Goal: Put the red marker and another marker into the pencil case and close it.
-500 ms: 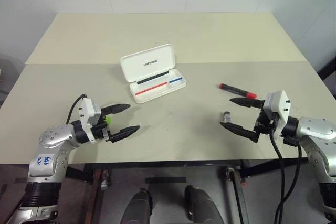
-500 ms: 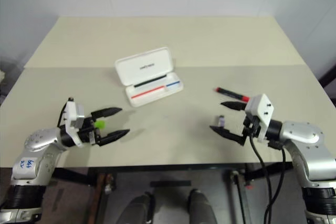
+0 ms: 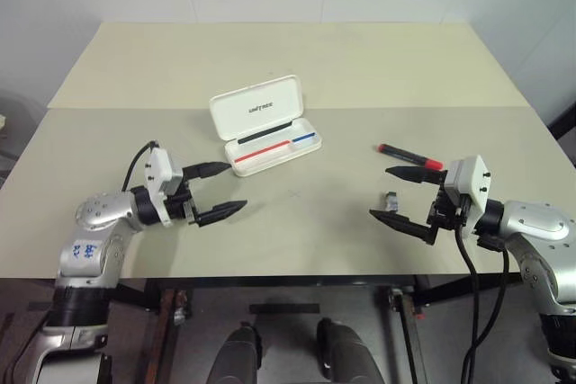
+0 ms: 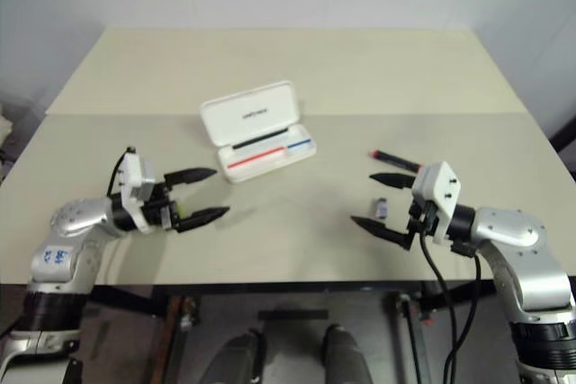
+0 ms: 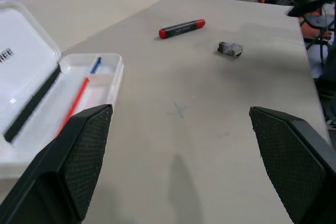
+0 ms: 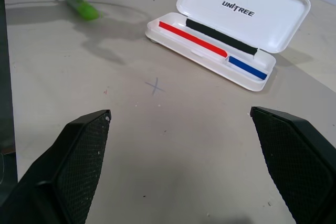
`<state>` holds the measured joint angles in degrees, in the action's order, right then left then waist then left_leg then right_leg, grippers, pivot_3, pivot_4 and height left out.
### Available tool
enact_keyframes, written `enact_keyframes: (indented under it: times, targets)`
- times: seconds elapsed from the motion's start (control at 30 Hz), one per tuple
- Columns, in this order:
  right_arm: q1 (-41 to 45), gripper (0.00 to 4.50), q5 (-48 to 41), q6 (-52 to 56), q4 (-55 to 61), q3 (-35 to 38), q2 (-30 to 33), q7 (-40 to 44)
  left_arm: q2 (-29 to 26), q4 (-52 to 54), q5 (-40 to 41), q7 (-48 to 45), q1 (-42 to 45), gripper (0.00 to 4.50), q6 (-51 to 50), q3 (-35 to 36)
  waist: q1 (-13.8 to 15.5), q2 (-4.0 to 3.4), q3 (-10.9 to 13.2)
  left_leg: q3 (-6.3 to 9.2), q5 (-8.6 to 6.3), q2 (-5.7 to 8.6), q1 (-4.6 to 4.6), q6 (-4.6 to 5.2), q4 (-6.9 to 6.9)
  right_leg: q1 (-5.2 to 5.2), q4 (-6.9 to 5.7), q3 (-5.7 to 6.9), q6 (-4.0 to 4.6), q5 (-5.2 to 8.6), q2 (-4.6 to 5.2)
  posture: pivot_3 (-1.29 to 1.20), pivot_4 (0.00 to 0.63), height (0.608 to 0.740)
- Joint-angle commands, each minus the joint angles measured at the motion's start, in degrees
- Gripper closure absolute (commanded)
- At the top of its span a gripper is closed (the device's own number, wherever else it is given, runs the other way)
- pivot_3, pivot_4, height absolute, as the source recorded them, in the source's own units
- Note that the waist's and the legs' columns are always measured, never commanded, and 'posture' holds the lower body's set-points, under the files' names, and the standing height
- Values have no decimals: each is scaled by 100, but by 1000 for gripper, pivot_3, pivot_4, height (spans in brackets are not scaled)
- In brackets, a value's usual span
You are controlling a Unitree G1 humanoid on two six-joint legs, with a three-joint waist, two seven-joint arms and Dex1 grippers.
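The white pencil case point(image 3: 265, 128) lies open on the table, lid up, showing its red and blue stripes. To its right, the red marker point(image 3: 409, 156) rests on the table, and a small grey piece point(image 3: 390, 198) sits just in front of it. My right gripper point(image 3: 380, 192) hovers open beside them; its far finger lies close to the marker and the grey piece sits on the table below its fingers. My left gripper point(image 3: 236, 188) is open and empty in front of the case, to its left. The light green marker point(image 6: 81, 8) lies on the table under the left gripper.
The cream table point(image 3: 297, 60) stretches far behind the case. A faint cross mark point(image 3: 294, 193) sits between the two grippers. The table's front edge runs just below both arms.
My left gripper has moved forward and a little right, toward the case, and now covers the green marker in the head views. The right gripper has edged slightly left.
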<state>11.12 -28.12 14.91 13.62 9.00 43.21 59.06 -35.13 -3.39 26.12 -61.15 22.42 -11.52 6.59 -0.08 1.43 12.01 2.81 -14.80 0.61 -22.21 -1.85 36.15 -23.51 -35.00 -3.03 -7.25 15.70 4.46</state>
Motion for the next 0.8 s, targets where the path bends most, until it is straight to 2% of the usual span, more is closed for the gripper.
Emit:
enact_keyframes:
  times: [0.03, 0.17, 0.37, 0.6, 0.8]
  targets:
    - [-41, 0, -75, 21, 263, 158, 43, -90, -87, -234, -225, -78, 265, 469, 133, -131, -17, 0, 0, -1, 0, 1, 0, 0, -1, 0, 0, -1, 0, 0, 0, 0, 150, 740]
    - [-120, 0, -85, 55, 394, 158, -14, -229, 54, -753, -898, 314, 748, 1639, 528, -453, -14, 0, 0, -5, 0, -2, 1, 0, -5, -4, -1, -6, -1, 0, -4, 0, 150, 740]
    - [-233, 0, -143, 239, 772, 88, -124, -475, 372, -1815, -1863, 942, 1641, 1639, 896, -1007, 16, 2, 1, -1, 1, 11, -6, 3, 13, 1, -2, -10, -17, -9, 0, 0, 150, 740]
    - [-476, 0, -315, 573, 1245, 250, -12, -610, 545, -2694, -2235, 758, 2169, 1639, 975, -1359, -10, 2, 0, -5, -1, 9, -7, 7, 4, -6, -1, -12, -19, -10, -3, 0, 150, 740]
    - [-621, 0, -452, 817, 1586, 501, 67, -808, 647, -3448, -2693, 1156, 2569, 1639, 1043, -1520, 3, 3, 1, -5, -1, 12, -9, 8, 15, -3, -4, -15, -22, -11, -3, 0, 150, 740]
